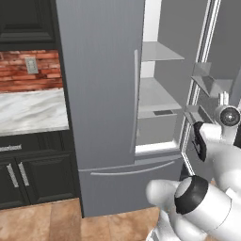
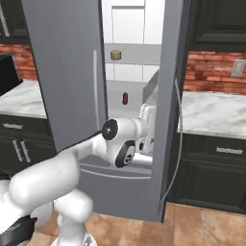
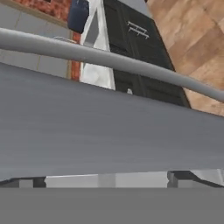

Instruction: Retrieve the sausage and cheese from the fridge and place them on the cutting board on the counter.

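The fridge (image 2: pixel 67 72) is seen open at frame centre; the cheese (image 2: pixel 115 55) lies on an upper shelf, the sausage (image 2: pixel 125 98) lower down. The claw is spread wide, empty, against the door (image 3: pixel 109 131).

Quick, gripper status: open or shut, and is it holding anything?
Gripper: open, nothing held; the hand view looks close along the fridge door and its handle.
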### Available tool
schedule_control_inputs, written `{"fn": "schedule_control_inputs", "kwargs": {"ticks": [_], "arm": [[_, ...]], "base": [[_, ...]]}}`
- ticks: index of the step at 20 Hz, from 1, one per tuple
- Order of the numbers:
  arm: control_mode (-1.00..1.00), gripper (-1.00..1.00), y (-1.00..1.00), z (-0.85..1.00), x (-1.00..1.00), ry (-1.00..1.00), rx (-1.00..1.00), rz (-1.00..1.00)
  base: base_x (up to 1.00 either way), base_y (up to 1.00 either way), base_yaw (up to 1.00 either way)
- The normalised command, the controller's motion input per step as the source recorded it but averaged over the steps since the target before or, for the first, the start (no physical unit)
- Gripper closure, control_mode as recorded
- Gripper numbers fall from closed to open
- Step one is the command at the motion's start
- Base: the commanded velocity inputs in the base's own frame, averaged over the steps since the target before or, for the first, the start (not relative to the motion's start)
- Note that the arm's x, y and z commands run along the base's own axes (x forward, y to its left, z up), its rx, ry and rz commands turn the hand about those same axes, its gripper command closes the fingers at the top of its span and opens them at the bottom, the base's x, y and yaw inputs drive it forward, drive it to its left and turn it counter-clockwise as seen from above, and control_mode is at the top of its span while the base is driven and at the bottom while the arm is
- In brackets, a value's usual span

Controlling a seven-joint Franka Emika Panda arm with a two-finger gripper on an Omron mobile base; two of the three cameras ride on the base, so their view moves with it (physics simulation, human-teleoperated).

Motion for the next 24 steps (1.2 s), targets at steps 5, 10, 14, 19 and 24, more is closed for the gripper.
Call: {"fn": "schedule_control_inputs", "kwargs": {"ticks": [5,10,14,19,24], "arm": [[-1.0,-1.0,-0.44,0.15,-0.61,0.0,0.0,-0.39],[-1.0,-1.0,0.23,0.07,-0.49,-0.01,0.0,-0.39],[-1.0,-1.0,0.6,0.03,-0.56,-0.02,0.02,-0.29],[-1.0,-1.0,0.93,0.0,-0.54,0.0,0.0,-0.11],[-1.0,-1.0,1.0,0.04,-0.01,0.04,0.0,0.0]], "base": [[0.0,0.0,0.0],[0.0,0.0,0.0],[0.0,0.0,0.0],[0.0,0.0,0.0],[0.0,0.0,0.0]]}}
